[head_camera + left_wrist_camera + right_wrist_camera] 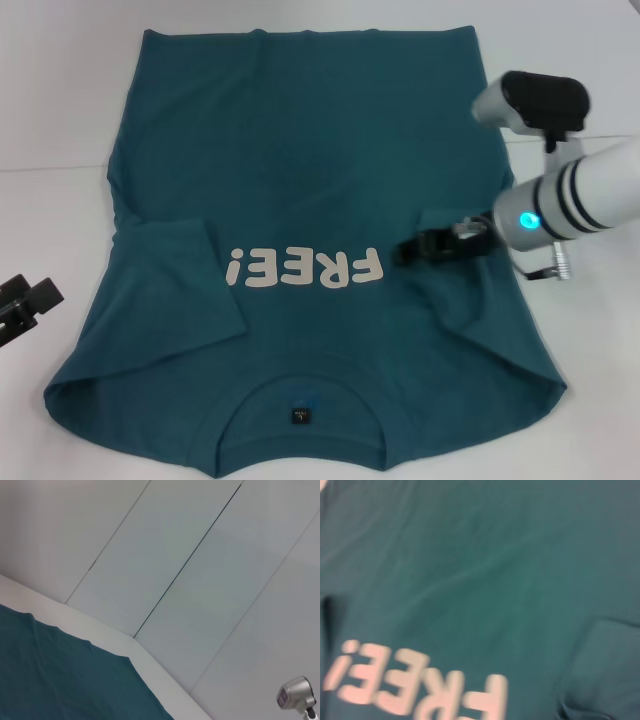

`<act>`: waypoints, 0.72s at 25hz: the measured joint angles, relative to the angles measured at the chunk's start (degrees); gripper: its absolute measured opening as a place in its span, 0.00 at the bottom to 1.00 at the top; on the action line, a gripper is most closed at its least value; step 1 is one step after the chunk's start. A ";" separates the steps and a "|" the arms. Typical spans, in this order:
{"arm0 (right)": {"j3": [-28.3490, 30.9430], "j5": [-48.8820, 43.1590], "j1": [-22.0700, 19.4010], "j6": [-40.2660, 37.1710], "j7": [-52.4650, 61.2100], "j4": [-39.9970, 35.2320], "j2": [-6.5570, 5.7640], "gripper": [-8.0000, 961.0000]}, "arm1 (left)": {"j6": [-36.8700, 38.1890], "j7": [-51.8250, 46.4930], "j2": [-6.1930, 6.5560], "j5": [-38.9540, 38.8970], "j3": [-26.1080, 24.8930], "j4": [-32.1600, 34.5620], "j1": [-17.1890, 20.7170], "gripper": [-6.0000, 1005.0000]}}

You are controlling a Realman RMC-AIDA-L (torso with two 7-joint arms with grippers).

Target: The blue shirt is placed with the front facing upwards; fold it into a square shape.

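The blue shirt (300,150) lies flat on the white table (50,110), front up, with its collar (300,412) toward me and the cream letters "FREE!" (305,268) across the chest. Both sleeves are folded inward onto the body: one on the left (175,290), one on the right (470,300). My right gripper (408,250) hovers low over the right sleeve's inner edge, beside the letters. The right wrist view shows the shirt (470,580), the letters (415,685) and the folded sleeve (605,670). My left gripper (30,298) hovers off the shirt at the table's left edge, open and empty.
Bare white table surrounds the shirt on the left, right and far side. The left wrist view shows a shirt edge (50,675), the table rim (150,665), a pale panelled wall (200,555) and a grey part of the right arm (296,695).
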 joint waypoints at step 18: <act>2.84 15.49 -7.84 -22.16 -5.22 -12.15 -4.48 0.61 | 1.54 -5.71 1.21 1.10 0.09 0.45 -0.32 0.92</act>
